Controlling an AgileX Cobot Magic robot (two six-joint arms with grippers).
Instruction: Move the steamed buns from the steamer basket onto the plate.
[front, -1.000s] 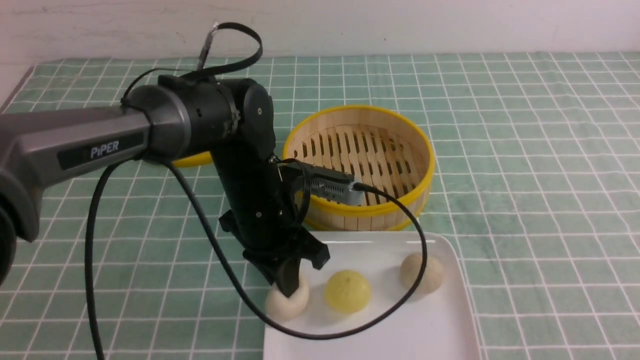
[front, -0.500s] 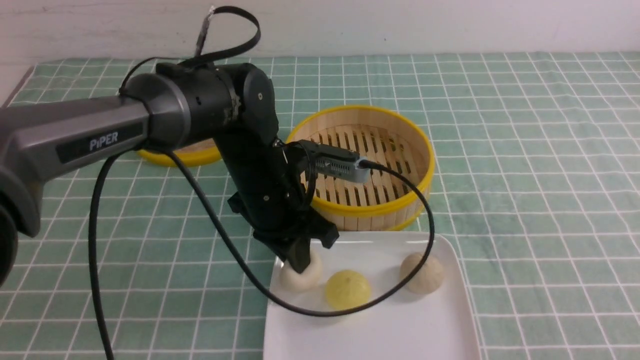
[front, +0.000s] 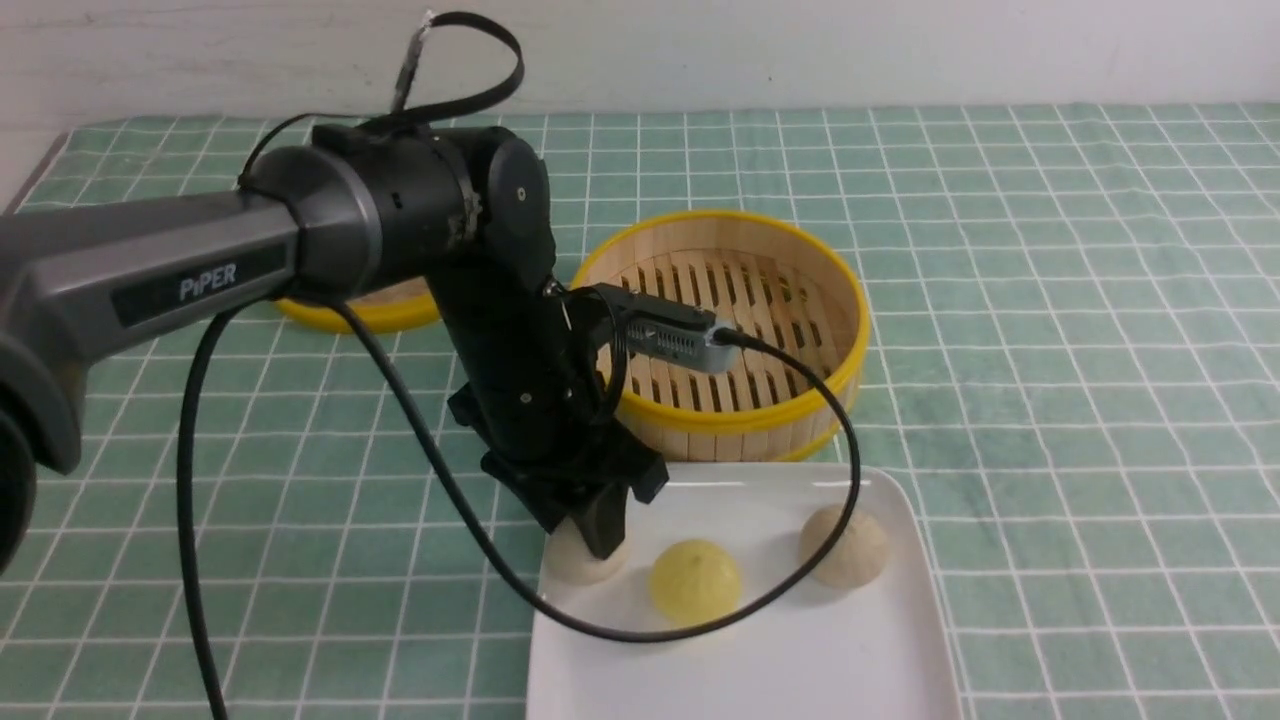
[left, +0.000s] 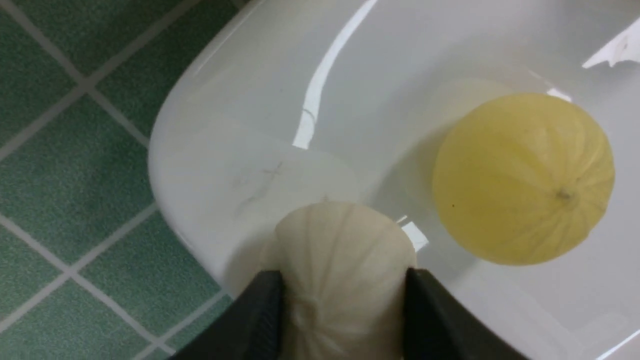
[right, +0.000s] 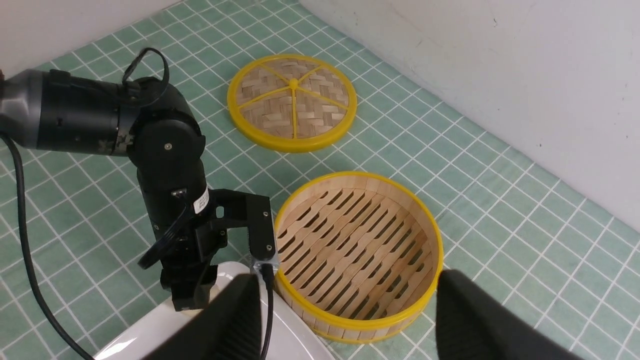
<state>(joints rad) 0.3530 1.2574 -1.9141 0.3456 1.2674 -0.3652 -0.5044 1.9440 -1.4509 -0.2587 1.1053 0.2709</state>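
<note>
My left gripper (front: 598, 540) is opening around a pale steamed bun (front: 582, 565) at the far left corner of the white plate (front: 800, 660). In the left wrist view the black fingers (left: 265, 315) are opening on both sides of this bun (left: 345, 260), just inside the plate's rim (left: 210, 165). A yellow bun (front: 695, 582) (left: 525, 180) and another pale bun (front: 845, 545) lie on the plate. The steamer basket (front: 835, 330) (right: 357, 255) stands behind the plate with nothing in it. My right gripper (right: 345, 320) is open and empty, high above the basket's near side.
The flat woven lid (right: 292, 102) lies on the green checked cloth left of the basket, mostly hidden by my left arm (front: 400, 230) in the front view. A black cable (front: 800, 580) loops from the wrist camera over the plate. A white wall runs along the back.
My left gripper carried the pale bun from the plate's left edge toward its far left corner, then sank slightly. The other two buns have not moved.
</note>
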